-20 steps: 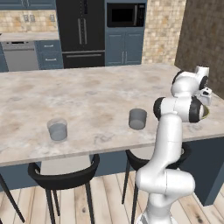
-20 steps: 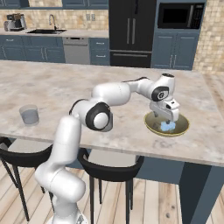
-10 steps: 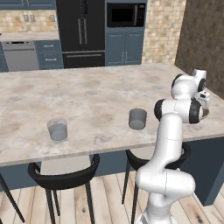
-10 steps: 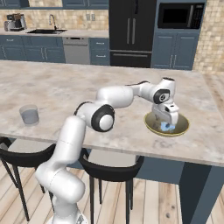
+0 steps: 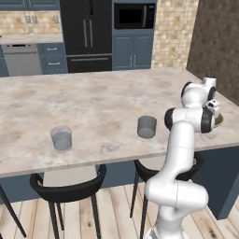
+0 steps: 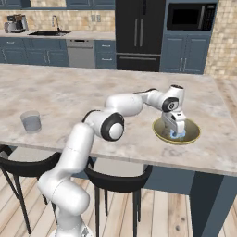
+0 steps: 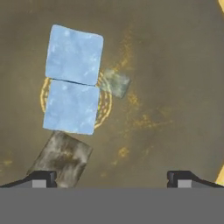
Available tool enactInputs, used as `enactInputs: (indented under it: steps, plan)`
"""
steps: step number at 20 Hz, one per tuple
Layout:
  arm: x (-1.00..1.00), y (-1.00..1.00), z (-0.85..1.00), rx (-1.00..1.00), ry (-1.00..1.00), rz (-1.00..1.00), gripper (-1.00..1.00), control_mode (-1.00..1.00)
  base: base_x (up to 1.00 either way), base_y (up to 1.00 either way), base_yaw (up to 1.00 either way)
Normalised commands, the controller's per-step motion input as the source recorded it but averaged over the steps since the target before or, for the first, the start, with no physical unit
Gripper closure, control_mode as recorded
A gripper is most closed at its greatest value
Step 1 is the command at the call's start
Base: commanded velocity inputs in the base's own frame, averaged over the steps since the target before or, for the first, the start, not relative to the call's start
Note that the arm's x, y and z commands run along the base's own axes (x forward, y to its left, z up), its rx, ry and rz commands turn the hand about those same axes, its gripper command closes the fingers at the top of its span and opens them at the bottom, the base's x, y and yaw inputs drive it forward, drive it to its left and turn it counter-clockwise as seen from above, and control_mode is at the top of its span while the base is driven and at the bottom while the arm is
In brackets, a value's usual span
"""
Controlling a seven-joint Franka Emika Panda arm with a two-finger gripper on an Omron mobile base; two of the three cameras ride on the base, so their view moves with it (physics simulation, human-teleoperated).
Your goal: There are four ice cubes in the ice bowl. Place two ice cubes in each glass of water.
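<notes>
Hand view looks straight down into the wide olive-gold ice bowl [image 7: 175, 65], where the pincer [image 7: 112, 177] hangs with its two dark tips spread as wide as they go and nothing between them. Just ahead of the tips and toward the left one, two pale light-blue translucent ice cubes [image 7: 72, 81] lie touching edge to edge on the bowl's floor; a greyish, see-through block [image 7: 63, 157] sits right by the left tip and a smaller one [image 7: 116, 83] beside the blue pair, likely the other two cubes, though I cannot tell for sure. To do this pick well, I judge the pincer should shift toward one cube, square its tips to two free faces rather than the shared edge, and close gently, since a slick cube could squirt away or drag its neighbour along. In the right base view the pincer [image 6: 177, 131] is down inside the bowl [image 6: 190, 138] near the counter's front edge. Well off to the arm's left stand the two short clear bluish-grey glasses of water, one nearer [image 5: 147, 126] and one farther [image 5: 61, 137], both without ice that I can see. The beige marbled stone counter [image 5: 93, 102] has dark stools [image 5: 70, 191] beneath it; beyond are navy cabinets [image 5: 133, 49], a black fridge [image 5: 86, 32] and a tan tiled wall [image 5: 172, 32].
</notes>
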Motion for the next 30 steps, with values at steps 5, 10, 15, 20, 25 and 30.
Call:
enactInputs:
  steps: [5,10,15,20,25,30]
  plan:
    - [0.20,-0.15,-0.27,0.00,0.00,0.00,-1.00,-1.00,0.00,0.00,0.00]
    - [0.23,-0.17,-0.09,0.00,-0.01,0.00,-1.00,-1.00,0.00,0.00,0.00]
    - [0.21,-0.06,-0.09,0.00,-0.06,0.00,-1.00,-1.00,0.00,0.00,0.00]
    - [0.08,-0.15,-0.23,0.00,-0.11,0.00,-1.00,-1.00,0.00,0.00,0.00]
    - [0.00,-0.23,-0.49,-0.04,-0.08,0.00,1.00,-1.00,0.00,0.00,0.00]
    - [0.00,0.00,-0.12,-0.05,0.00,0.00,1.00,-1.00,0.00,0.00,0.00]
